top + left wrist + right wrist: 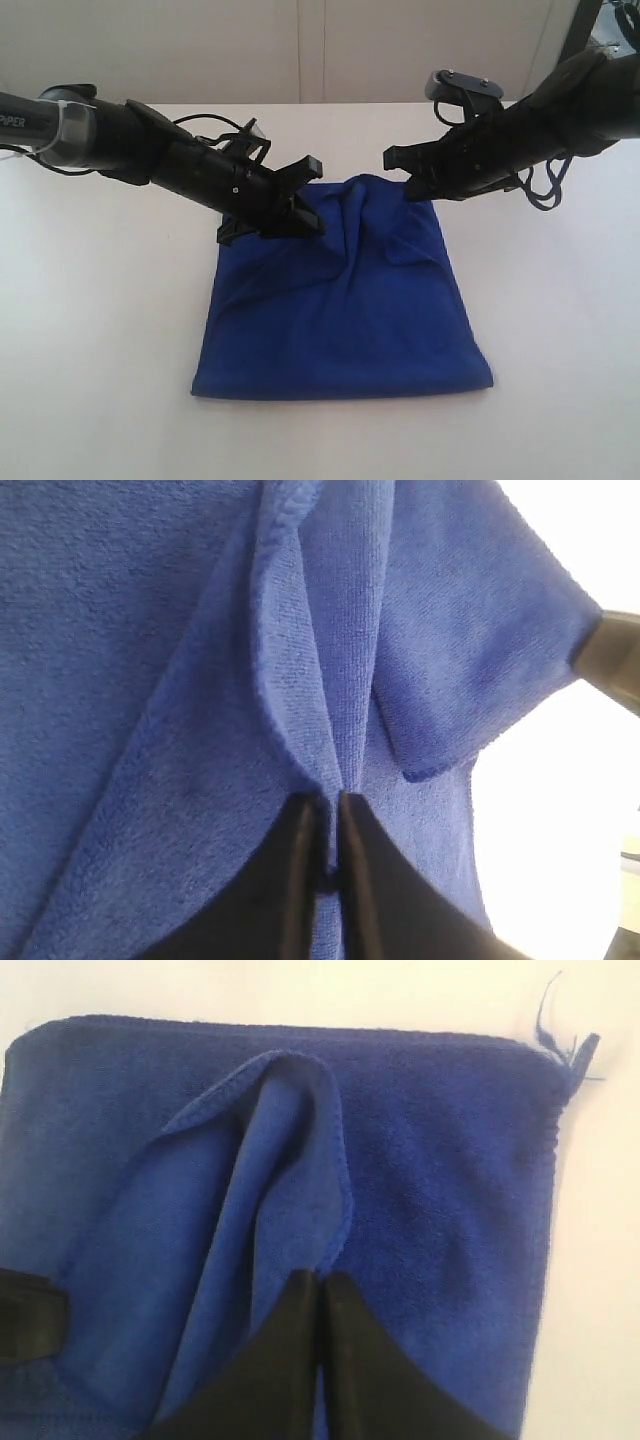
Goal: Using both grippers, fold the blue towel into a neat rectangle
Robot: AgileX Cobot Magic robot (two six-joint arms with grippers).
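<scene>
The blue towel [345,300] lies folded on the white table, its near edge flat and its far edge lifted into ridges. My left gripper [312,225] is shut on the towel's far left part, with a pinched fold running up from its tips [330,802]. My right gripper [412,190] is shut on the far right part, and a raised hem loops away from its tips [320,1278]. Between the two grippers the cloth [150,680] bunches into a hump. A frayed corner with loose threads [572,1052] shows in the right wrist view.
The white table [100,380] surrounds the towel on all sides. A pale wall [300,50] runs behind the table's far edge. A dark stand [585,25] rises at the far right corner.
</scene>
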